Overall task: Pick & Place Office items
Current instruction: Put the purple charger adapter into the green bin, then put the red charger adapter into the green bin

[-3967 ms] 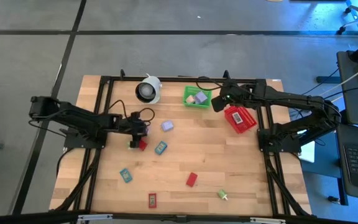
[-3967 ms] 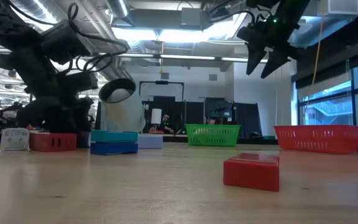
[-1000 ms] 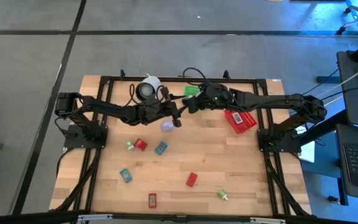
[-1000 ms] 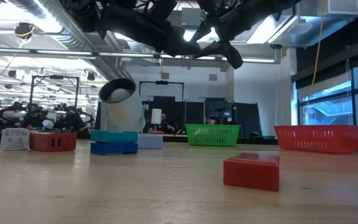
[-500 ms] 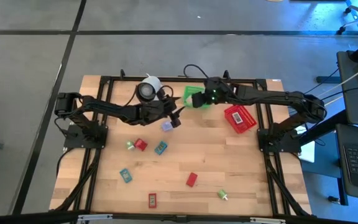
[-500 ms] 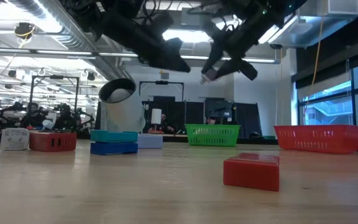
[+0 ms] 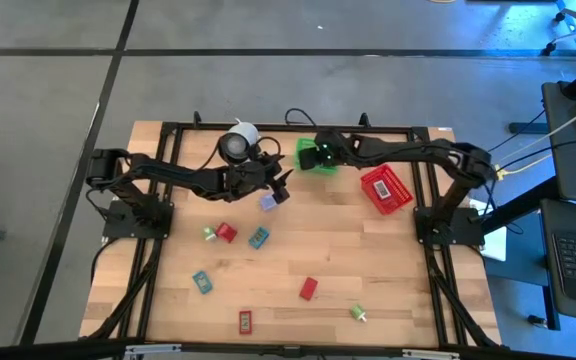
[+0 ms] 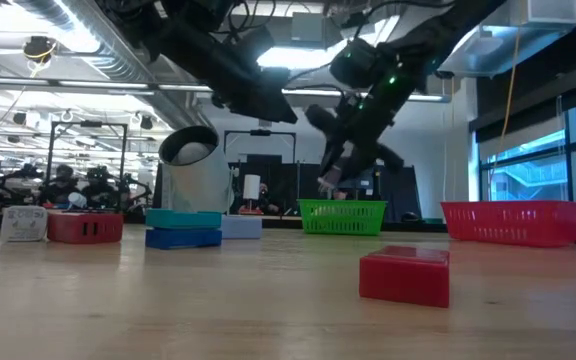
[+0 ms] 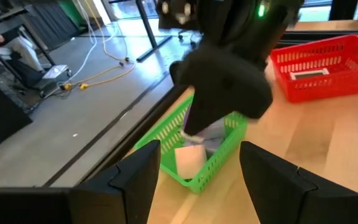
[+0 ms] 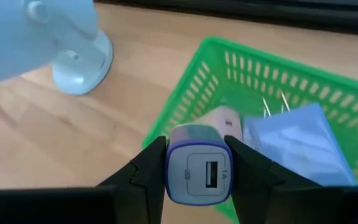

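My right gripper (image 10: 197, 180) is shut on a small white-and-lavender charger block (image 10: 197, 169) above the green mesh basket (image 7: 318, 160), which holds a pink piece (image 10: 224, 118) and a lavender packet (image 10: 291, 143). In the low view the right gripper (image 8: 331, 180) hangs just above the basket's rim (image 8: 343, 208). My left gripper (image 7: 281, 183) stands open in the air to the basket's left, above a lavender block (image 7: 268, 203). Other office items lie flat on the table: red (image 7: 227, 233), teal (image 7: 258, 238), red (image 7: 308, 289). My right gripper pinches the charger block by its two opposite sides (image 10: 170, 168) between its two fingers. The block's end with the USB socket (image 10: 205, 173) faces back toward the wrist. The fingers slant down from the table's right. The block is lifted clear, above the green basket.
A white lamp (image 7: 238, 143) stands at the back, left of the green basket. A red mesh basket (image 7: 386, 190) sits to the right. More small pieces lie near the front: teal (image 7: 202, 282), red (image 7: 245, 322), green (image 7: 358, 313).
My right gripper has drawn away from my left gripper with the charger block, gone toward the far edge over the green basket, tipped downward and come lower. My left gripper has come up and toward the middle of the table, and now has nothing in it.
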You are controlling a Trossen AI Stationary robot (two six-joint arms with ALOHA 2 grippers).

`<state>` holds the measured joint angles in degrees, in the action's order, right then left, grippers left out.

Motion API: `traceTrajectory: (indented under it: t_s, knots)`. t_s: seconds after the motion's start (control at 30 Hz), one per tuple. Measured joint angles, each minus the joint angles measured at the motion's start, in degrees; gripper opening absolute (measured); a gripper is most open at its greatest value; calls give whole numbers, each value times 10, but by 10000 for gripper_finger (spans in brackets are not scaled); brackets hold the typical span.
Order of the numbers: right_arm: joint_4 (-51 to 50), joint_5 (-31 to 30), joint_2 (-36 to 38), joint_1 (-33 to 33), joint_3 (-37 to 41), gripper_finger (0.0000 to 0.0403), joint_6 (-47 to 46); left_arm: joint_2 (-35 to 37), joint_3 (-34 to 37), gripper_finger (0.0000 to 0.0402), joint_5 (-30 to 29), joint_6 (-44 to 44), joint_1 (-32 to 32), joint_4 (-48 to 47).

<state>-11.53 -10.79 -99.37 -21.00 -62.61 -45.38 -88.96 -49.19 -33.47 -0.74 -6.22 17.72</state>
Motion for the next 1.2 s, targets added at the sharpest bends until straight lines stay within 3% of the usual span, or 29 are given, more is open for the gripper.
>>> traceTrajectory:
  t_s: [0.37, 0.6, 0.87, 1.2]
  knots:
    - [30, -113, -35, 0, 0, 150, 86, 12, 0, 216, -22, 0, 0, -48]
    - [32, -108, -59, 0, 0, 160, 85, 12, 0, 216, -30, 0, 0, -47]
    - [32, -93, -54, 1, 0, 199, 85, 12, 0, 216, -30, 15, 15, -54]
    - [24, -72, -13, 1, 0, 271, 83, 26, 0, 216, -25, 106, 36, -179]
